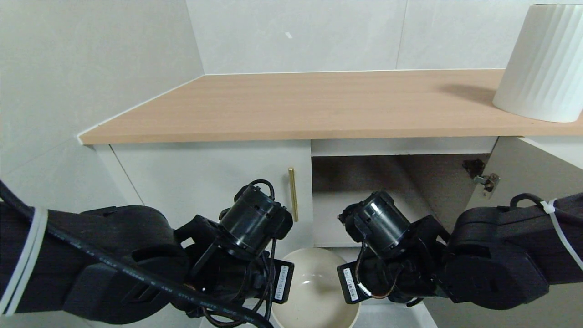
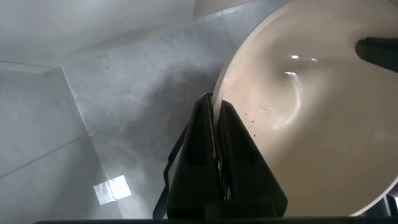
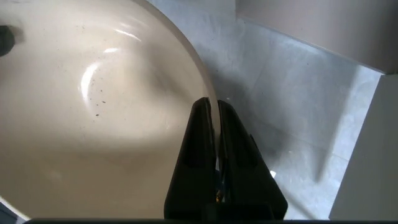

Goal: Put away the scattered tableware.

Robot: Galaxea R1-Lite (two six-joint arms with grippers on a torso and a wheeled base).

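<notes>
A cream bowl hangs low in front of the cabinet, held by both arms. My left gripper is shut on the bowl's rim on its left side, one finger inside and one outside. My right gripper is shut on the opposite rim in the same way. The left wrist view shows the bowl with its glossy inside and a few dark specks, above a grey floor. The bowl in the right wrist view has the left fingertip showing at its far rim.
A wooden countertop runs across above the white cabinet. The left door with its brass handle is closed; the right door stands swung open, showing the dark compartment. A white ribbed container stands on the counter's right.
</notes>
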